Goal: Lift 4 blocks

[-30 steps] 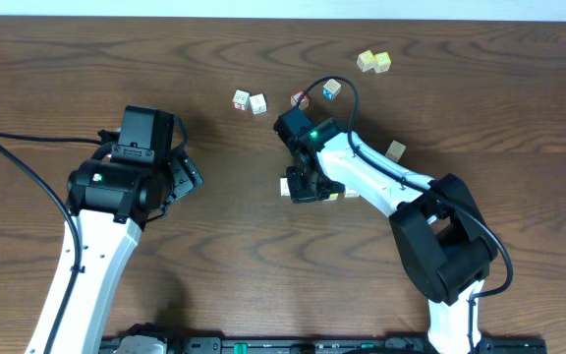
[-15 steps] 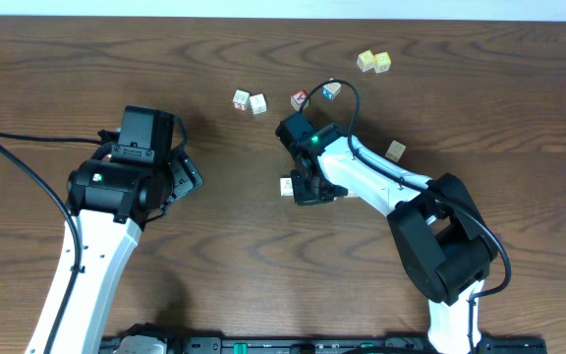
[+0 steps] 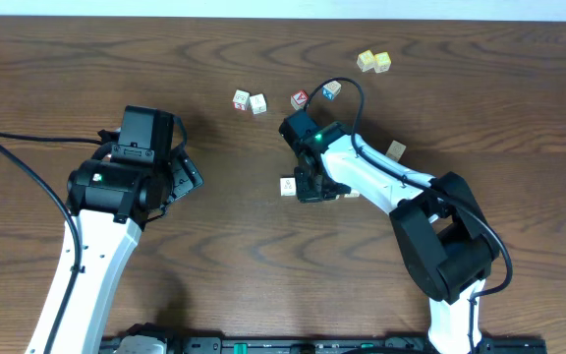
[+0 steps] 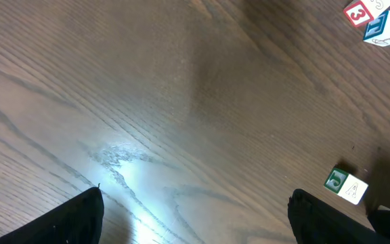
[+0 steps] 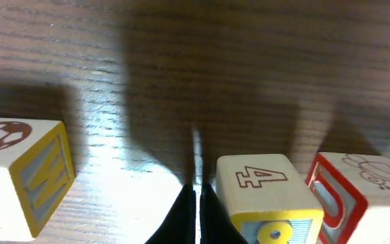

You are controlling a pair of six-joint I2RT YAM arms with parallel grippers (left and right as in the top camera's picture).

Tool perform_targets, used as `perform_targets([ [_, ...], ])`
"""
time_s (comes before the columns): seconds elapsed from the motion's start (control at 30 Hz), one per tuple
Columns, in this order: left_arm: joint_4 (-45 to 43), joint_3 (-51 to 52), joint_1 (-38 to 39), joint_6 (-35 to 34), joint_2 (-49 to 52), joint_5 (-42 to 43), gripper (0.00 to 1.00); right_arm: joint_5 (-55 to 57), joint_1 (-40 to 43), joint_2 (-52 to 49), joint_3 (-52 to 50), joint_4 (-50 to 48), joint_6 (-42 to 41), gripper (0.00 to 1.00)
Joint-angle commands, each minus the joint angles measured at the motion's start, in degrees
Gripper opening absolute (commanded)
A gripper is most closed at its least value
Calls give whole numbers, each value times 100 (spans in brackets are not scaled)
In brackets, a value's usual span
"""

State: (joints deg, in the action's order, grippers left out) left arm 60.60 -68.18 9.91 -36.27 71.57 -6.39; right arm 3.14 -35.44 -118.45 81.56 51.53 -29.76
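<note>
Right claw (image 5: 196, 203) shifted slightly; shut, empty, beside 4-marked block (image 5: 261, 181).

1. Dark wooden tabletop (image 3: 480, 108) with visible grain.
2. whitish cube (image 3: 241, 99) sits just beside second whitish cube (image 3: 258, 103).
3. red-faced cube (image 3: 300, 99) lies near blue-faced cube (image 3: 332, 90).
4. pale yellow pair (image 3: 372, 62) lies apart, farther back.

table (image 3: 460, 88): dark brown, wavy grain
football block (image 5: 19, 169): cream face with brown ball, yellow-framed letter face
number block (image 5: 263, 179): cream face, red-outlined 4; blue face with yellow
red-edged block (image 5: 357, 196): red-framed face, cream face with line drawing
cube pair (image 3: 373, 62): pale yellow-green
</note>
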Motion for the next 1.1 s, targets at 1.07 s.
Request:
perform_targets([
  [1.07,22,-68,-24,-70,17,-72,87,131,321,4,-26,-83,-450,2],
])
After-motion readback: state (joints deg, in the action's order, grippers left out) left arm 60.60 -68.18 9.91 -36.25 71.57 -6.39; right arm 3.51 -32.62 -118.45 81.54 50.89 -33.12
